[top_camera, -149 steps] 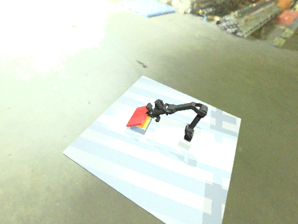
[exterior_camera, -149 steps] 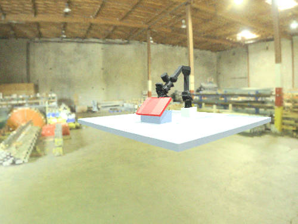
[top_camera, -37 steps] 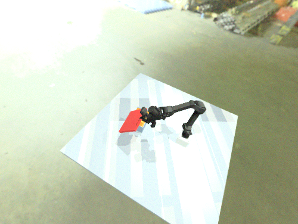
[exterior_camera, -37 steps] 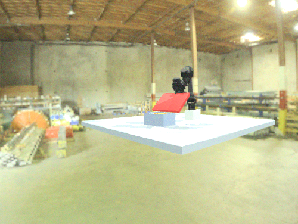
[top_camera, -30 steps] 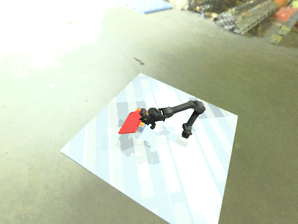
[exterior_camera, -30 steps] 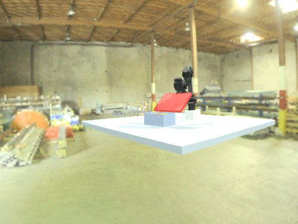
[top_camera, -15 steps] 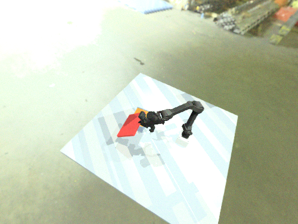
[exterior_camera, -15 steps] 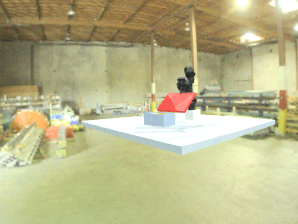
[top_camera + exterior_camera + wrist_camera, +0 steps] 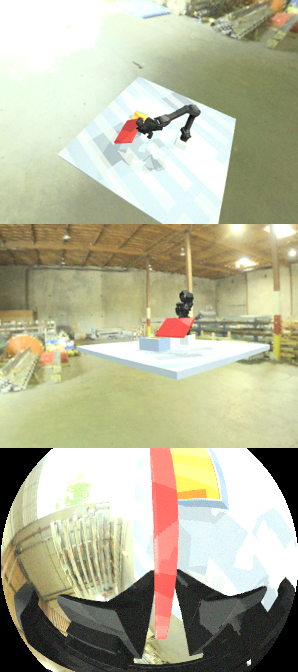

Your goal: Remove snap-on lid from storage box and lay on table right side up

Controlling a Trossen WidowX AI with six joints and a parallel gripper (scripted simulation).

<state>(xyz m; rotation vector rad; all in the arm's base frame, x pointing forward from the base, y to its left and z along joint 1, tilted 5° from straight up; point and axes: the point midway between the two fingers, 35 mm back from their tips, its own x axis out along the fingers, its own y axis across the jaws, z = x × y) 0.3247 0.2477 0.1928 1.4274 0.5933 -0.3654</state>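
The tool (image 9: 139, 124) was clamped on 1 edge of the red lid (image 9: 126, 132), which hung tilted above the desk (image 9: 185, 179); the open storage box (image 9: 155, 344) sat just beyond it.
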